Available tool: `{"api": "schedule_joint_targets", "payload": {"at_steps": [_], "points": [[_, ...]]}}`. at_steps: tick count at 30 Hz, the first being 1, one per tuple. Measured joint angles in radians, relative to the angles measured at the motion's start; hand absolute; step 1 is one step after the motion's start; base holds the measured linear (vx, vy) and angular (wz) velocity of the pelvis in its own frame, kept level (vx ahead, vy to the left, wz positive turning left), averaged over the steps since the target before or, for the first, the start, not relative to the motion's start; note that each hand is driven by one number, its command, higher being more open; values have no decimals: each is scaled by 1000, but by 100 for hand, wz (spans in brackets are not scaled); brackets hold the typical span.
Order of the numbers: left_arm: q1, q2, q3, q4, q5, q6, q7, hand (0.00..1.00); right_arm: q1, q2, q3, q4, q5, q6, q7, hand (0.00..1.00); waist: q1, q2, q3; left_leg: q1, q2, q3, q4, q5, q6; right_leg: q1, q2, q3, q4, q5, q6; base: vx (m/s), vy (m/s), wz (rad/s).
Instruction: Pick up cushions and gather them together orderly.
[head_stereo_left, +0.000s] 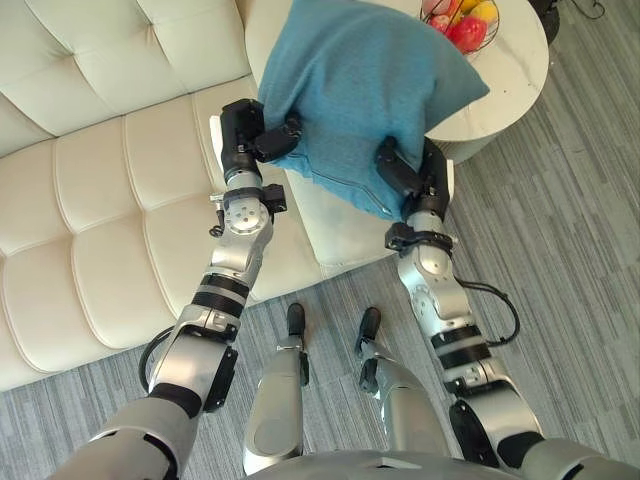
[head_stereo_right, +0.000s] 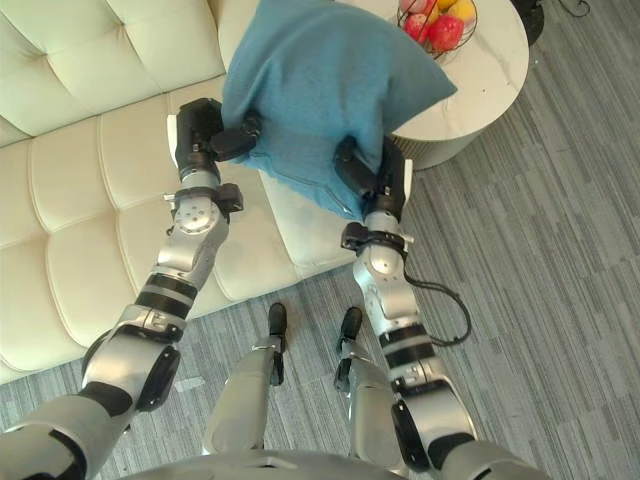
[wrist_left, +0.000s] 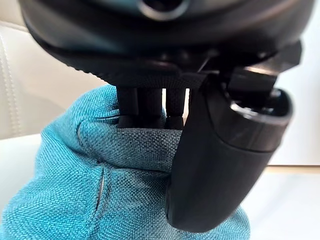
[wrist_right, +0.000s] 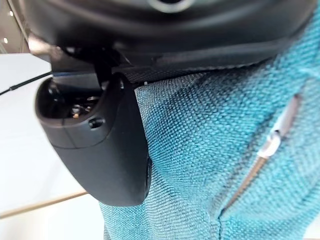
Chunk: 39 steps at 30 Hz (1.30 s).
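okay, i've got the teal cushion (head_stereo_left: 360, 90) up off everything, held between both hands above the end of the cream sofa (head_stereo_left: 100, 200), with the round white surface (head_stereo_left: 515, 75) and its fruit basket (head_stereo_left: 462, 22) just beyond. left hand (head_stereo_left: 242, 138) pinches one lower corner, fingers (wrist_left: 131, 106) on the fabric edge, thumb (wrist_left: 220, 165) closing from the other side. right hand (head_stereo_left: 420, 180) grips the opposite corner, thumb (wrist_right: 110, 150) pressed into the cloth near the zip (wrist_right: 272, 142); its fingers are tucked behind.
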<state>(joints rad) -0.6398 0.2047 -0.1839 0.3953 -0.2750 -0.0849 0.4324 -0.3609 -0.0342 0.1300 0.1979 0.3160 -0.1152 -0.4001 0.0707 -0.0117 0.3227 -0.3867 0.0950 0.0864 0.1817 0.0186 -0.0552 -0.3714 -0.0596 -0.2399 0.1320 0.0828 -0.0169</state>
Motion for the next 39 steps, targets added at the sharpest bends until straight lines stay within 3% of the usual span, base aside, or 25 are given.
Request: {"api": "schedule_joint_targets", "payload": {"at_steps": [5, 9, 14, 18, 20, 22, 24, 25, 26, 29, 33, 36, 37, 38, 39], "points": [[185, -67, -7, -137, 0, 0, -1, 0, 164, -3, 0, -85, -3, -3, 35, 0, -4, 1, -2, 94, -1, 3, -70, 14, -10, 70, 5, -1, -19, -12, -4, 69, -26, 1], [383, -144, -6, -278, -1, 1, -3, 0, 300, -3, 0, -164, -10, -3, 77, 0, -20, 24, -24, 173, -7, -11, -117, 24, -15, 135, 2, -16, -16, -41, -1, 97, -32, 13], [633, -202, -6, -387, -29, 0, -34, 0, 472, -3, 19, -228, -48, -3, 150, 0, -22, 63, -129, 268, -21, -42, -164, 24, -16, 206, -17, -50, 28, -108, 12, 100, -15, 22], [711, -212, -9, -436, -34, -1, -76, 0, 541, -3, 21, -265, -50, -4, 161, 0, -25, 65, -145, 294, -33, -63, -141, 19, -18, 272, -51, -132, 81, -166, 15, -9, -19, 67], [723, -218, -17, -451, -48, -23, -83, 0, 545, -3, 19, -270, -50, -10, 160, 0, -24, 63, -169, 254, -3, 33, -85, -37, -5, 272, -72, -188, 87, -172, 14, -57, 12, 84], [722, -222, -22, -449, -61, -36, -84, 0, 533, -5, 11, -259, -61, -17, 158, 0, -27, 61, -176, 223, 52, 162, 34, -80, 32, 282, -118, -236, 95, -171, 16, 6, 86, 68], [723, -221, -31, -436, -71, -37, -84, 0, 528, -6, 1, -235, -66, -18, 154, 0, -37, 60, -189, 225, 83, 211, 102, -88, 46, 290, -151, -261, 102, -166, 24, 34, 180, 64], [722, -222, -45, -416, -71, -38, -84, 0, 526, -13, -14, -206, -89, -17, 145, 0, -46, 78, -216, 229, 126, 257, 119, -64, 68, 292, -176, -291, 108, -155, 42, 55, 272, 80], [715, -223, -59, -400, -73, -39, -84, 0, 512, -19, -28, -180, -95, -17, 137, 0, -53, 95, -229, 231, 123, 261, 100, -65, 25, 291, -192, -310, 114, -147, 61, 39, 358, 87], [685, -185, -83, -349, -79, -39, -83, 0, 461, -4, -53, -77, -103, -15, 121, 0, -77, 69, -248, 232, 37, 272, 20, -54, 20, 331, -244, -384, 48, -93, 127, -8, 258, 87], [694, -149, -83, -324, -86, -39, -79, 0, 455, 19, -51, -20, -127, -8, 121, 0, -75, 54, -258, 247, -35, 216, -26, -35, 40, 395, -281, -436, -1, -56, 130, 1, 168, 60], [703, -149, -89, -315, -86, -39, -79, 0, 451, 21, -52, 20, -132, -1, 122, 0, -74, 51, -256, 241, -68, 208, -20, -45, 65, 373, -353, -446, 95, -57, 128, -10, 193, 29], [710, -145, -96, -294, -86, -39, -80, 0, 451, 22, -52, 57, -136, 7, 122, 0, -72, 43, -250, 244, -77, 217, 14, -81, 83, 330, -405, -410, 231, -54, 117, -12, 258, -5], [720, -134, -99, -286, -86, -37, -82, 0, 450, 25, -49, 83, -136, 12, 122, 0, -72, 29, -241, 262, -87, 224, 19, -95, 97, 290, -441, -370, 334, -45, 48, -4, 187, -18], [730, -127, -101, -286, -86, -37, -84, 0, 450, 26, -48, 98, -137, 15, 123, 0, -74, 23, -236, 276, -90, 224, 15, -102, 108, 258, -455, -337, 392, -38, 9, 8, 213, -17]]}}
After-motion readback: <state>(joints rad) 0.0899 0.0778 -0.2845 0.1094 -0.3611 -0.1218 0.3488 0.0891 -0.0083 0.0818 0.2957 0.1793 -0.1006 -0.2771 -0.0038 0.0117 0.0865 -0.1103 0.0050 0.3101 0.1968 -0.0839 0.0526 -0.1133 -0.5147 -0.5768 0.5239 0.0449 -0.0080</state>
